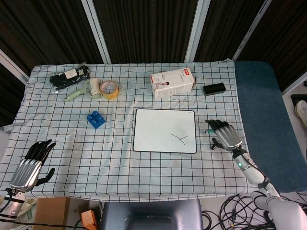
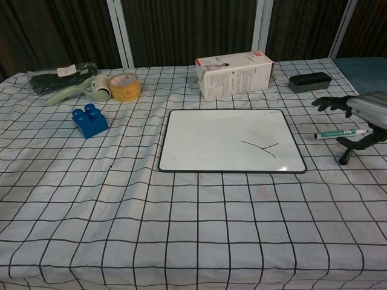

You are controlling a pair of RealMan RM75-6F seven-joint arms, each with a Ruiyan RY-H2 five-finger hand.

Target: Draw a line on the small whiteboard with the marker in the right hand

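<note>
The small whiteboard (image 1: 165, 130) (image 2: 230, 148) lies flat in the middle of the checked cloth, with a thin black forked mark (image 2: 260, 146) near its right side. My right hand (image 1: 225, 135) (image 2: 366, 109) hovers just right of the board with its fingers spread and nothing gripped. The green-and-white marker (image 2: 338, 133) (image 1: 209, 129) lies on the cloth beneath that hand, between fingers and thumb. Its black cap (image 2: 346, 157) (image 1: 213, 146) lies on the cloth close by. My left hand (image 1: 31, 165) hovers open at the near left corner, seen only in the head view.
A white-and-red box (image 2: 234, 74) and a black eraser (image 2: 309, 81) stand behind the board. At the far left are a yellow tape roll (image 2: 124, 86), a pale green dispenser (image 2: 75, 92), a black bag (image 2: 57, 75) and a blue brick (image 2: 89, 119).
</note>
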